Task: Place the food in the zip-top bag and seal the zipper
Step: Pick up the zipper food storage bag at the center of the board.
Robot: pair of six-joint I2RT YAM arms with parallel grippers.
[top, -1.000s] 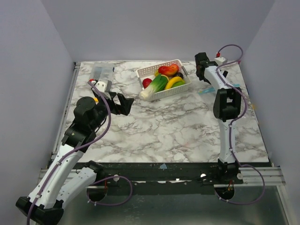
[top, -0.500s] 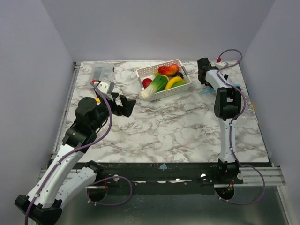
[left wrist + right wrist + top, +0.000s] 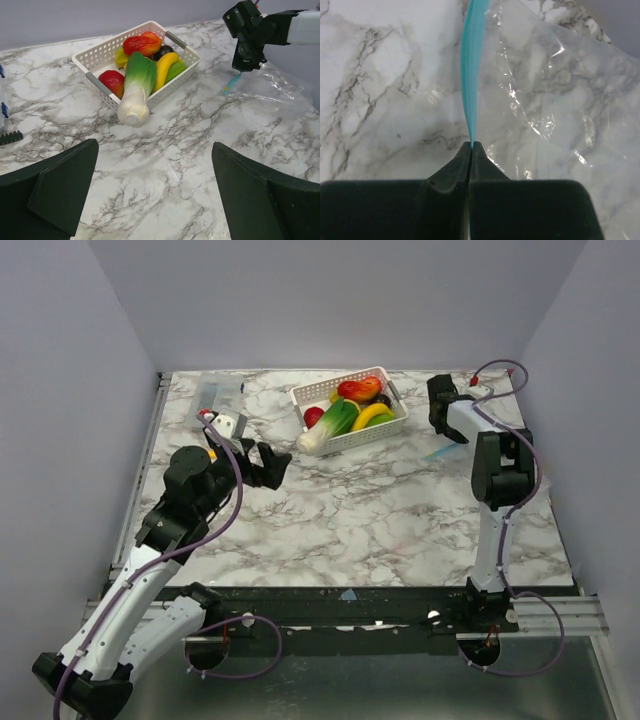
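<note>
Right hand (image 3: 471, 146) clenched on zipper (image 3: 471, 75) of one zip-top bag (image 3: 275, 90). Left hand (image 3: 155, 175) released, wide. One basket (image 3: 95, 55): one leek (image 3: 136, 85), one banana (image 3: 165, 65).

Basket (image 3: 102, 50): white perforated plastic, matt.
Inside basket, food (image 3: 137, 80): glossy, smooth, probably moulded plastic.
Right of basket, zip-top bag (image 3: 280, 92): clear thin film, crinkled, shiny with glare spots.
Zipper (image 3: 471, 75) on bag mouth: blue-green strip, smooth, slightly translucent.
Under basket, table (image 3: 380, 510): marble-pattern surface, smooth, low sheen.
In front of basket, left gripper (image 3: 155, 150): fingers (image 3: 65, 185) dark, matt, smooth.
</note>
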